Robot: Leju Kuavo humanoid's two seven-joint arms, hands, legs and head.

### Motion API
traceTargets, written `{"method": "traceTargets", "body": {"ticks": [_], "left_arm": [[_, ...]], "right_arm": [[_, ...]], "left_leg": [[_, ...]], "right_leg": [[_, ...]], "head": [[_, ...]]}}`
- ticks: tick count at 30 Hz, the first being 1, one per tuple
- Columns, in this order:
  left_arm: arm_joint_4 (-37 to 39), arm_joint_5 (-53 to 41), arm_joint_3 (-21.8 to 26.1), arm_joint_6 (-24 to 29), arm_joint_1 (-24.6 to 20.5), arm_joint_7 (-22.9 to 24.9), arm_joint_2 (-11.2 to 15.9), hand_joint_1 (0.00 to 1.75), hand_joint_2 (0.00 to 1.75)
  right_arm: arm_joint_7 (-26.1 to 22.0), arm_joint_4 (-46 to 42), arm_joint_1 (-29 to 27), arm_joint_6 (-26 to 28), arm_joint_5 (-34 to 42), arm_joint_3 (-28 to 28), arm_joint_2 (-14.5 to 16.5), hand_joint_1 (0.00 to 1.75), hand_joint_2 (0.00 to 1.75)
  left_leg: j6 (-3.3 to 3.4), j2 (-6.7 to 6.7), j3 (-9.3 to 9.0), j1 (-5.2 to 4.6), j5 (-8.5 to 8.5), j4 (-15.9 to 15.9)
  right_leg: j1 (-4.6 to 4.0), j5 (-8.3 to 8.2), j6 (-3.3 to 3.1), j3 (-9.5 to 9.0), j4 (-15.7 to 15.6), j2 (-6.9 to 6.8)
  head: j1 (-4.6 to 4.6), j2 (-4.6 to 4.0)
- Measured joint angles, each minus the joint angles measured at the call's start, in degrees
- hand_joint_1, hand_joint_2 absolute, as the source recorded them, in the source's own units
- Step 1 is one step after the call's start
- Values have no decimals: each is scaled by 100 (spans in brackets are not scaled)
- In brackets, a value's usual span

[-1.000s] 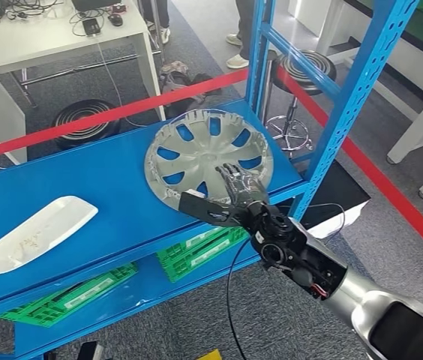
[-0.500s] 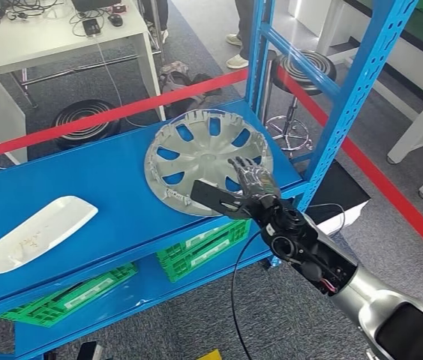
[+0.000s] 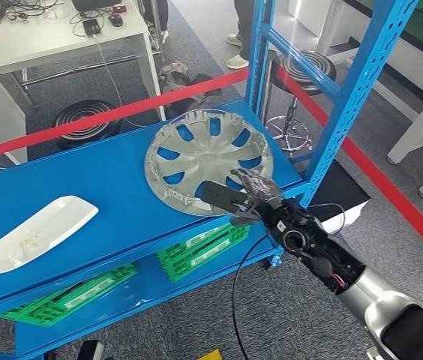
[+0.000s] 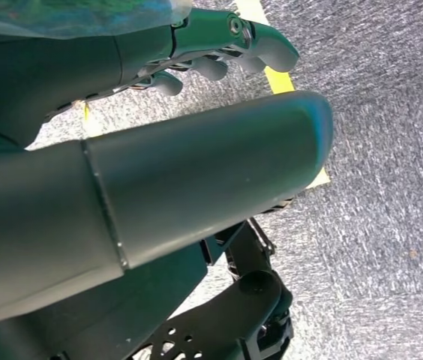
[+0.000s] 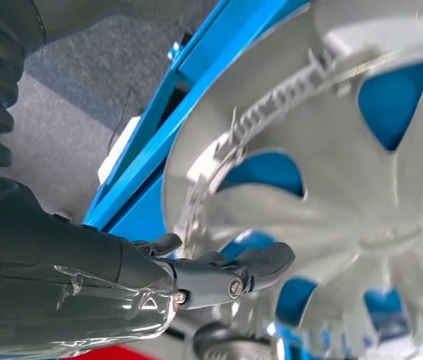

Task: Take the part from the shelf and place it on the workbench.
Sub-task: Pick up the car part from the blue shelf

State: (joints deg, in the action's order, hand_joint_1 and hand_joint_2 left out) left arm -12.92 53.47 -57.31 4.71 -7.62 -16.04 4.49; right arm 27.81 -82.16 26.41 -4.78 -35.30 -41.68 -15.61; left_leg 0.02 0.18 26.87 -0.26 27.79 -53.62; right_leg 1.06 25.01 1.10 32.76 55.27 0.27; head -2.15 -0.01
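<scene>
A silver wheel cover (image 3: 209,154) lies flat on the blue shelf board (image 3: 96,176), towards its right end. My right hand (image 3: 253,191) reaches in from the lower right and lies over the cover's near right rim. In the right wrist view the fingers (image 5: 238,274) stretch out along the edge of the wheel cover (image 5: 334,150); no closed grip shows. A white curved panel (image 3: 28,232) lies at the shelf's left end. My left hand (image 4: 220,45) hangs over the grey carpet with its fingers loose and holds nothing.
A blue shelf upright (image 3: 348,105) rises just right of my right arm. Green crates (image 3: 203,247) sit on the lower shelf. Red tape (image 3: 113,114) crosses behind the shelf. Beyond it are a white table (image 3: 56,41), a stool (image 3: 305,67) and a person's shoes (image 3: 236,61).
My right hand has slid right and back off the cover's face to its near right rim, and its fingers have dropped from upright to lying over the edge. The cover has not moved.
</scene>
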Motion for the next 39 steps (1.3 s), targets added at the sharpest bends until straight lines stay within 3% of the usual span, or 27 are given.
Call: {"method": "traceTargets", "body": {"ticks": [9, 39], "left_arm": [[0, -36, 0, -8, -39, 34, 3, 0, 0], [0, -137, 0, -25, -94, 102, 21, 0, 0]], "right_arm": [[-287, 459, 323, -245, 455, -137, -49, 0, 175], [-436, 1317, 859, -669, 408, -833, -190, 0, 175]], "left_leg": [[0, -2, 0, 2, 0, 0], [0, -3, -3, 1, 0, -1]], "right_leg": [[0, 0, 0, 0, 0, -1], [0, 0, 0, -5, 0, -2]], "head": [[0, 0], [-1, 0]]}}
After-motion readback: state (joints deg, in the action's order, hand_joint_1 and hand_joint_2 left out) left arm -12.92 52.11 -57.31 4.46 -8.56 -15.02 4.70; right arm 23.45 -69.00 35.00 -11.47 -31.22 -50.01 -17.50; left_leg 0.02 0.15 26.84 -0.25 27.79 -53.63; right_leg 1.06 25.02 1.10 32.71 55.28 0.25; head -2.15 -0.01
